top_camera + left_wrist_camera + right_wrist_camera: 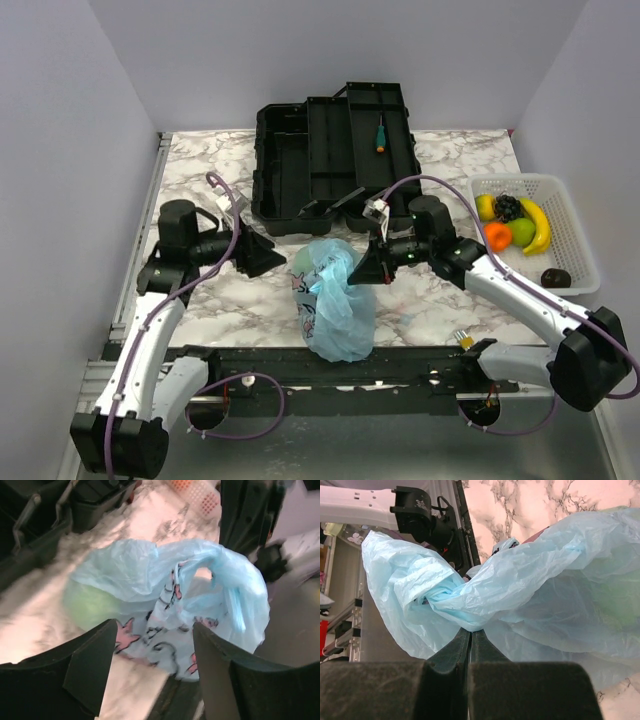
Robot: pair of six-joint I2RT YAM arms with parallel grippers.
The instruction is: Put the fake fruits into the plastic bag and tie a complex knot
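Blue plastic bag (335, 300) standing mid-bench (440, 150), held for knot tying.
Right fingers (454, 652) clamp a twisted fold, gathering the mouth; left fingers (92, 662) stand wide, facing it. One green fruit (90, 605) is apparently inside; other fruits (515, 222) wait in the basket (578, 250).

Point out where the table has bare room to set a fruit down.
Bare marble back left, between toolbox and table edge; also between toolbox and basket. Crowded in the middle: the right gripper pinches the bag, the left gripper gapes beside it.

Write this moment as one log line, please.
left gripper: open, by bag | right gripper: shut on bag | fruits: some in basket
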